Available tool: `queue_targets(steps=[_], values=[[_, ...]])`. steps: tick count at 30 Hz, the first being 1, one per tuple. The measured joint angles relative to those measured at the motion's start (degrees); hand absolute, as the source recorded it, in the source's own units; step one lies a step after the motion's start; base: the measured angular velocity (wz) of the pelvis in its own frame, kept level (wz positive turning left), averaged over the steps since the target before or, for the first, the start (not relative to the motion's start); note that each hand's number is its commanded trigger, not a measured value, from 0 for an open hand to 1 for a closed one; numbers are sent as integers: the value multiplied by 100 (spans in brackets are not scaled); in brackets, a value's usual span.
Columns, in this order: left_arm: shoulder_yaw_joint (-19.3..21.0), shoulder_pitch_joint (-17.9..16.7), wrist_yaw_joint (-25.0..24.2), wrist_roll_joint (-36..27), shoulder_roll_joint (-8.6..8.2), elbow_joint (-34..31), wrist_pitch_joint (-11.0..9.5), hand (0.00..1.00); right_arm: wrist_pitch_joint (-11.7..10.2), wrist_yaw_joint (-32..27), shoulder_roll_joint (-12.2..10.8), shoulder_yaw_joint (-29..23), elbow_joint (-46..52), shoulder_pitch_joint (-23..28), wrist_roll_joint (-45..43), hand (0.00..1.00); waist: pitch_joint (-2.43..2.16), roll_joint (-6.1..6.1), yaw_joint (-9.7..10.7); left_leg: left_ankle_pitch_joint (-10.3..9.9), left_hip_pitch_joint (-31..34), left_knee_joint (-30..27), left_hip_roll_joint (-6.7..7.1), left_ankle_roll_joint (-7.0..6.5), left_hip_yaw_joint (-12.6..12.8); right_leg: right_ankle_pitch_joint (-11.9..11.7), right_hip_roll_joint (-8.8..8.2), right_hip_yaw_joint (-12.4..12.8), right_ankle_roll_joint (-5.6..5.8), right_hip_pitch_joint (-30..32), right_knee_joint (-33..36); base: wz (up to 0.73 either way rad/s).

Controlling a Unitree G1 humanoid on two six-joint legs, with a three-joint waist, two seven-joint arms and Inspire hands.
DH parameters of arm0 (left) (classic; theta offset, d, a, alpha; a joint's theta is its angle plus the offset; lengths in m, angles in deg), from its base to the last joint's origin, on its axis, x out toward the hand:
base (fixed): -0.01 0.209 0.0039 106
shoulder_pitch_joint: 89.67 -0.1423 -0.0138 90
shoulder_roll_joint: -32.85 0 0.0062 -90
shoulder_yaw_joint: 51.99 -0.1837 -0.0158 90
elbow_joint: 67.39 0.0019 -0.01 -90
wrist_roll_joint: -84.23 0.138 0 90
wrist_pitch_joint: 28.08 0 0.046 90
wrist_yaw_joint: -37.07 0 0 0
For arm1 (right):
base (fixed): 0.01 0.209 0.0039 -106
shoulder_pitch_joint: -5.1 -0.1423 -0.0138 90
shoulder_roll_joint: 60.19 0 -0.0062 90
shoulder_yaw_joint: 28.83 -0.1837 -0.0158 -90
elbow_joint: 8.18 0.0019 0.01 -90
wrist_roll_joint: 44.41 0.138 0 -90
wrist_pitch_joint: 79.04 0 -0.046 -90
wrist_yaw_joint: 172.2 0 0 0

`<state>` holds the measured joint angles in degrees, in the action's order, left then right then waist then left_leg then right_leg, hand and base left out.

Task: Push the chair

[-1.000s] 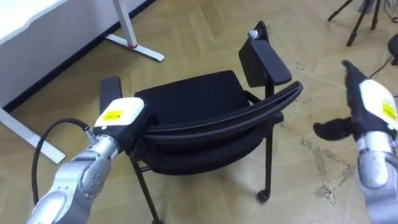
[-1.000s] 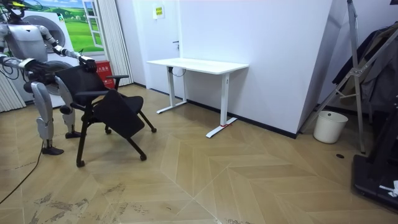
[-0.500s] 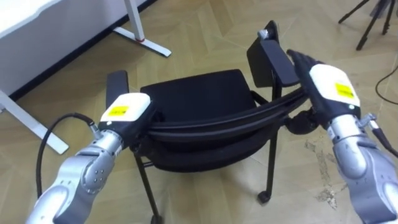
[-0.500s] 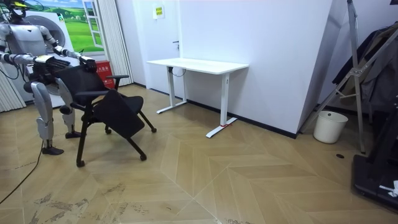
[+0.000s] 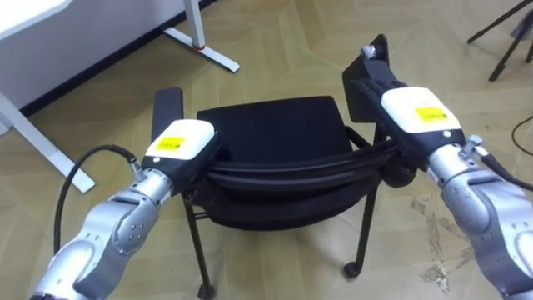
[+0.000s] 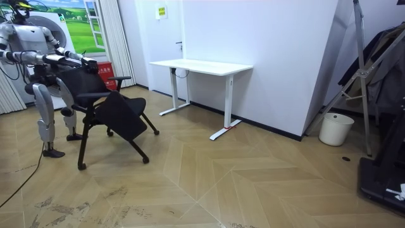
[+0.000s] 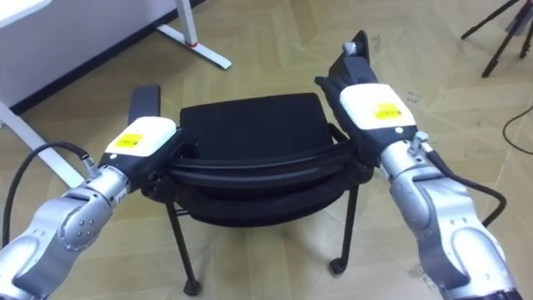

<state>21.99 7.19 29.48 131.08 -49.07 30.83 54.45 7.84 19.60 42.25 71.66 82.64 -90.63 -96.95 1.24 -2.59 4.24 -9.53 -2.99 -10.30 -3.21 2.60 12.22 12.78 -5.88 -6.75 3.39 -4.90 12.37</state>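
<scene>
A black chair [image 5: 275,133] with two armrests stands on the wood floor before me, its seat facing away. I look down over its curved backrest [image 5: 291,171]. My left hand [image 5: 179,146] lies on the backrest's left end, by the left armrest [image 5: 166,112], and its fingers merge with the black frame. My right hand [image 5: 416,117] rests on the backrest's right end beside the right armrest [image 5: 366,79], fingers straight and pointing forward, thumb below the bar. In the room view I stand behind the chair [image 6: 107,104] at the room view's left, both arms reaching to it.
A white desk [image 6: 202,66] stands against the wall beyond the chair; its foot [image 5: 204,50] lies on the floor at the upper left. Dark tripod legs [image 5: 500,37] stand at the upper right. A white bin [image 6: 335,128] sits far off at the room view's right.
My right hand swung in from the right, where it hung free with fingers spread, and came down on the backrest's right end. The left hand stayed on the left end.
</scene>
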Motion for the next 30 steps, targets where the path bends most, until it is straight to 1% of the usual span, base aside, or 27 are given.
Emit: queue_targets(steps=[2, 4, 7, 9, 11, 13, 15, 18, 21, 24, 25, 30], values=[[-1, 11, 0, -3, 0, 22, -57, 100, 0, 105, 8, 149, 0, 0, -40, 0, -1, -7, -31, 0, 0, 1, 1, 0, -37, 0, 1, -1, 0, -7, 0, 2], [-23, 55, 1, -7, 0, 55, -136, 100, -58, 240, 12, 332, 0, 0, -80, 0, 0, -16, -72, 0, 16, 2, 1, 0, -112, 0, 7, -21, 0, -9, 0, 7], [-127, 169, 59, -10, -5, 151, -227, 100, -113, 362, 13, 425, 0, 0, -81, 0, -1, -33, -160, 0, 30, 3, 1, 0, -159, 0, 9, -68, 0, -13, 0, 7], [-139, 177, 74, -10, -5, 165, -283, 100, -135, 408, 13, 427, 1, 0, -81, 0, -7, -55, -172, 0, 33, 5, 1, 0, -179, 0, 9, -104, 0, -25, 0, 8], [-185, 198, 75, -27, 6, 164, -289, 100, -160, 417, 14, 426, 0, 0, -71, 0, -14, -64, -182, 0, 33, 5, 1, 0, -206, 0, 9, -128, -1, -32, 0, 6], [-222, 203, 88, -125, 63, 165, -296, 100, -249, 417, 14, 427, -1, 0, -70, 0, -15, -63, -195, 0, 32, 4, 1, 0, -213, -1, 9, -135, -1, -36, -7, 0], [-248, 203, 107, -176, 115, 170, -305, 100, -264, 416, 20, 435, -7, 0, -66, 0, -15, -63, -196, 0, 29, 4, 5, 0, -226, -1, 11, -140, -1, -77, -67, 0], [-299, 231, 143, -235, 160, 201, -305, 100, -272, 413, 34, 468, -17, 1, -61, 0, -15, -61, -189, 0, 30, 4, 2, 0, -321, -1, 26, -182, -2, -104, -87, 6], [-310, 241, 143, -239, 163, 202, -306, 100, -307, 387, 69, 523, -117, 1, -13, 0, -15, -61, -190, 0, 42, -10, 0, 0, -356, -2, 30, -210, -2, -110, -96, 3], [-363, 285, 142, -259, 163, 219, -303, 100, -303, 369, 171, 687, -345, -1, 126, 0, -15, -57, -224, 0, 55, -28, 0, 0, -360, -3, 28, -248, -4, -116, -96, 1], [-422, 320, 144, -266, 163, 228, -289, 100, -303, 321, 175, 724, -464, -3, 138, 0, -16, -54, -271, 0, 54, -30, -3, 0, -360, -3, 28, -252, -5, -113, -96, 0], [-460, 346, 138, -341, 169, 287, -285, 100, -330, 144, 175, 794, -715, -114, 263, 0, -24, -34, -269, 0, 34, -52, -3, 1, -360, -8, 28, -297, -13, -167, -176, 0]])
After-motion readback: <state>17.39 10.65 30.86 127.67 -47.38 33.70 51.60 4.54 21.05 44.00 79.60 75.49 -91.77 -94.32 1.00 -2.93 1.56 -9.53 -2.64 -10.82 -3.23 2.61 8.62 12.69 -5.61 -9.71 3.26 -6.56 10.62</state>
